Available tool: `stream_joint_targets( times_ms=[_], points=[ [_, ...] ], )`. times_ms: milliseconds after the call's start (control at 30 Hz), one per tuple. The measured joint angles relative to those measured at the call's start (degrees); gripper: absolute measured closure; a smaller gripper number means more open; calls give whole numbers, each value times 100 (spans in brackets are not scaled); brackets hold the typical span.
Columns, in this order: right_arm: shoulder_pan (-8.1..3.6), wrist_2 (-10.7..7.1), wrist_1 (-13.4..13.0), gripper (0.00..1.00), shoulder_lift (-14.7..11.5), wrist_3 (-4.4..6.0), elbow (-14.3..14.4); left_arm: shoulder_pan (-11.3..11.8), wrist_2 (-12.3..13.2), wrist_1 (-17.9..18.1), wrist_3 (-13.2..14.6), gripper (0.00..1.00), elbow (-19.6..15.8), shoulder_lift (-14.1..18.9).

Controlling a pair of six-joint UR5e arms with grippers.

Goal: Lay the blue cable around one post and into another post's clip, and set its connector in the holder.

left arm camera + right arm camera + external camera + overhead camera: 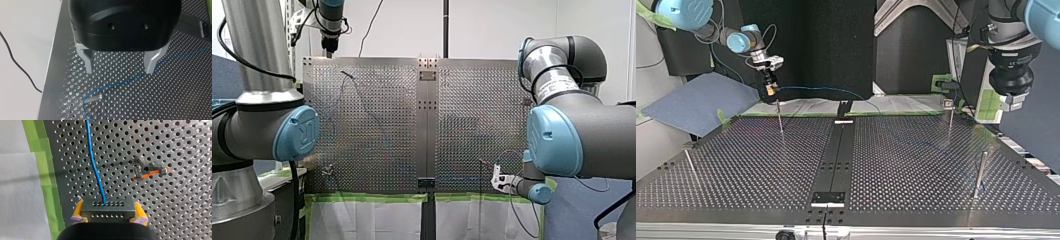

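**Inspector:** What did the right gripper (108, 206) have hold of?

**Assistant:** The dark connector (107, 213). The yellow pads (78, 210) were pressed against the block's two sides, closed no further than the block allowed. The blue cable (94, 165) left the connector's face and ran ahead over the perforated table (175, 220).

**Inspector:** Location of the connector?

**Assistant:** It was raised clear of the table, near the edge lined with green tape (46, 180). In the top view this was over the far edge, at the view's left. A clip post (147, 171) bearing an orange piece stood beside the cable, apart from it.

**Inspector:** And the left gripper (118, 66)?

**Assistant:** Its metal fingers (87, 62) stood wide apart, with nothing between them. It hung above the table.

**Inspector:** The cable at that end?

**Assistant:** It lay on the table beneath the gripper, passed under one fingertip and curved around a plain post (92, 98) ahead of the fingers. Whether it touched that post could not be determined.
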Motion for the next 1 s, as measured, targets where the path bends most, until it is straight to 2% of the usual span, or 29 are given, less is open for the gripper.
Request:
stream_joint_targets(
  times_ms=[667,800,1000],
  points=[
    [5,1,1,100,0,0,0,-30,23,0,-21,1,0,6],
    [5,1,6,100,1,-2,1,-44,156,32,-56,1,-12,34],
    [5,1,8,100,1,-3,1,-159,437,266,-290,1,-195,171]
  ],
)
